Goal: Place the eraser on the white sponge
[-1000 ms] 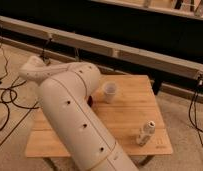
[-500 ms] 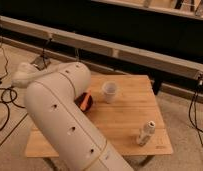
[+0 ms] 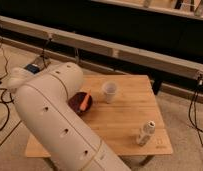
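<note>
Largest in the camera view, the white arm [image 3: 50, 120]: a thick jointed tube bent over the left half of the desk [image 3: 127, 117]. Hides whatever lies beneath on that side. No sight of the gripper, which is somewhere past the arm's bend and behind its bulk. Cannot tell whether the fingers stand wide or narrow, or hold anything.

Next in size, the wooden desk itself, bare across the middle and right. Then 4 smaller things on it:
- Showing at the arm's right edge, left of centre, a dark red bowl [image 3: 77, 104].
- Just to its right and apart from it, an upright white cup [image 3: 109, 91].
- Near the front right corner, well apart from the rest, a pale little bottle [image 3: 145, 133], also upright.
- Smallest, an orange stick [image 3: 85, 102] leaning in the bowl; not to be taken for the task's bar.

Neither the eraser nor the white sponge to be found in view. Probably masked by the arm on the left half of the desk, though cannot say so for sure.

Judged from this, the reaching step, with no sign of the eraser resting on the sponge, so little of the task looks done. The next move calls for:
- finding the flat dark bar and coming down over it with the fingers spread across its narrow side;
- closing low, given how thin it is;
- carrying it to the soft block and letting go flat on top, centred, so as not to slide off.
</note>
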